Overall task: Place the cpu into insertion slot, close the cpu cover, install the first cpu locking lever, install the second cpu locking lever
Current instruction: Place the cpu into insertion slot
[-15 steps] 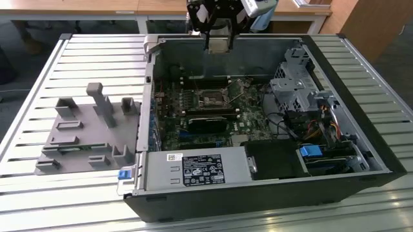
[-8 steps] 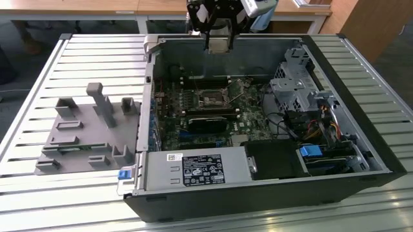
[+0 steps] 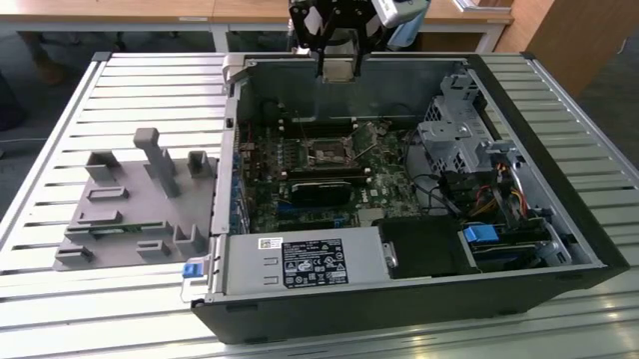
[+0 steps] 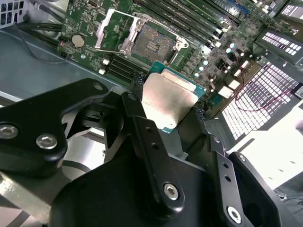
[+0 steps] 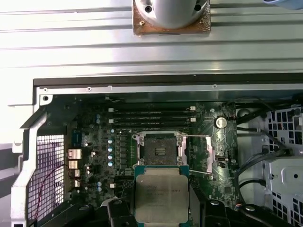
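**Silvery-grey cpu (image 3: 340, 69) clamped in the gripper (image 3: 340, 72), high over the bare insertion slot (image 3: 328, 153)**

*Exterior view.* The slot sits on the green motherboard (image 3: 262, 196) at the floor of the opened computer case (image 3: 559, 247). The gripper hangs well above the slot, over the case wall beyond it. It is neither to the exterior view's left nor to its right of the slot. The chip is pinched at the gripper's tip, well apart from the slot.

*Second wrist view.* Two black fingers (image 4: 142, 137) close on opposite edges of the cpu (image 4: 168, 101), with its metal top facing the camera. Past the chip lies the slot (image 4: 151, 45), its dark centre uncovered. The cpu cover (image 4: 108, 30) stands swung open beside the slot, hinged at one rim and clear of the opening.

*First wrist view.* The cpu (image 5: 161, 201) is seen against the board just beside the slot (image 5: 159, 150), on the side away from the long memory strips (image 5: 151, 118). Its edges run parallel to the slot's rim. The cover (image 5: 201, 153) lies folded out flat, flanking the slot.

*Governing relation.* The slot lies below and slightly ahead of the gripped chip. The two squares appear already aligned in rotation, so the offset is judged to be mainly height plus a short sideways shift towards the memory strips.
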`<action>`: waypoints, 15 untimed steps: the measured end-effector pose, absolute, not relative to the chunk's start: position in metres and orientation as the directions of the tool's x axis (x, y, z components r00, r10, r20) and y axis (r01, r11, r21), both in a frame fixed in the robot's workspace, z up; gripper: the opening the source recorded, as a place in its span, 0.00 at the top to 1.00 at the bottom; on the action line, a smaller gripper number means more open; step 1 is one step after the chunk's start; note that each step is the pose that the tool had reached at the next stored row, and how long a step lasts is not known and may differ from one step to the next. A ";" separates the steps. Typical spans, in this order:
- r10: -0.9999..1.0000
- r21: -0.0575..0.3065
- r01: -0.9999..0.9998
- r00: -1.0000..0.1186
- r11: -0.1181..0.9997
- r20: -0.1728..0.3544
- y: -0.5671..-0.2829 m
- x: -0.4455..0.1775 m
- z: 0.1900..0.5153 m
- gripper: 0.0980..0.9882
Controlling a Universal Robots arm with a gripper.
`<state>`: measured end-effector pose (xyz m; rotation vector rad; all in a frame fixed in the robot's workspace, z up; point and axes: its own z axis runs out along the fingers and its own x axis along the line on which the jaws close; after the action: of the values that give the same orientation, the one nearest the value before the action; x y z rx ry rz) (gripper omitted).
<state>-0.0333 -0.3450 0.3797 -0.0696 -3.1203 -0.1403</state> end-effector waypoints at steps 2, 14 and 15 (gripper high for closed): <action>0.046 0.089 0.048 -0.999 0.995 0.019 -0.345 -0.033 0.380 0.50; 0.062 0.089 0.064 -0.998 0.994 0.019 -0.345 -0.033 0.380 0.50; 0.064 0.089 0.065 -0.998 0.994 0.019 -0.345 -0.033 0.380 0.50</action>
<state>-0.0333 -0.3450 0.3797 -0.1009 -3.1204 -0.1406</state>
